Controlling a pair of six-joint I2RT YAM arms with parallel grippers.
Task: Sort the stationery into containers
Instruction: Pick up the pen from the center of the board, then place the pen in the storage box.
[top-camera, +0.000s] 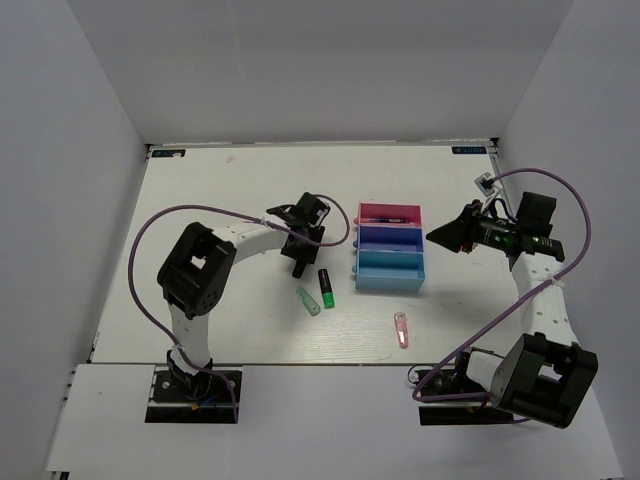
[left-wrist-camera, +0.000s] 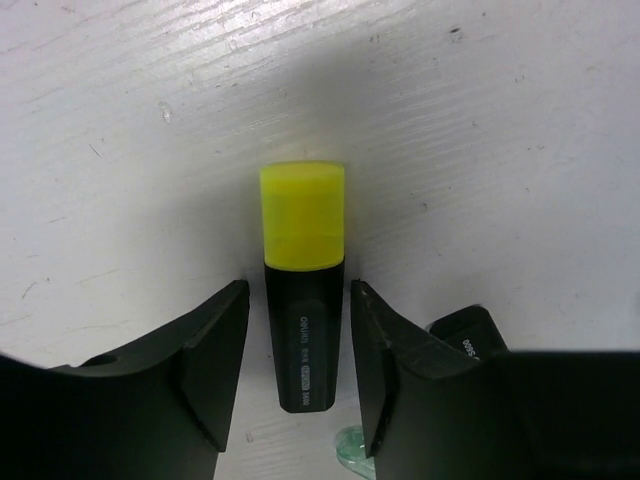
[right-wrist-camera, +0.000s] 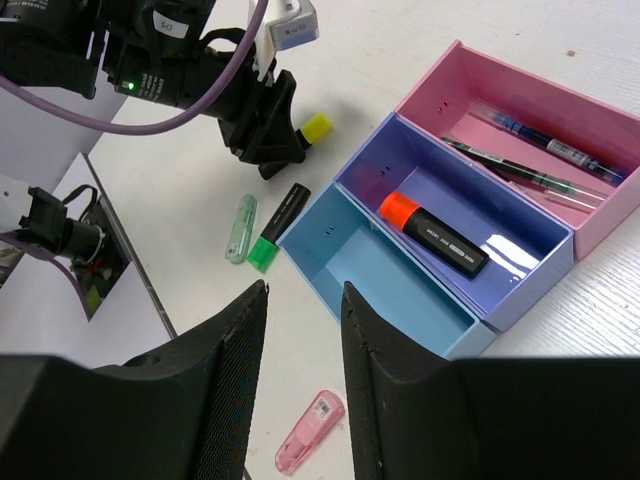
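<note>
1. Left gripper (left-wrist-camera: 300, 295): lowered to the counter (top-camera: 220, 190), left of the trays. The jaws are released and stand on either side of the yellow highlighter (left-wrist-camera: 303, 280). A narrow strip of counter shows between each finger and the black barrel, so no contact is visible. The highlighter lies flat, with its yellow cap projecting beyond the fingertips.

2. Right gripper (right-wrist-camera: 303, 290): raised above the counter to the right of the trays, pointing toward them. The jaws are released and parted, and only the counter, the pink clip and the corner of a tray show between them.

3. Containers: three trays joined in a row.
   - Pink tray (right-wrist-camera: 440, 100), farthest from the arm bases: holds two thin pens (right-wrist-camera: 520, 175) lying lengthwise.
   - Dark blue tray (right-wrist-camera: 400, 165), middle: holds the orange highlighter (right-wrist-camera: 440, 238), lying lengthwise.
   - Light blue tray (right-wrist-camera: 370, 270), nearest the arm bases.

4. Loose stationery on the counter:
   - Green highlighter (top-camera: 326, 288): just left of the light blue tray, near the left gripper, on the side toward the arm bases.
   - Pale green stick (top-camera: 308, 301): just beside the green highlighter, on its left, not touching it in the right wrist view.
   - Pink clip (top-camera: 402, 330): lies apart from the other items, between the light blue tray and the near edge of the counter.
</note>
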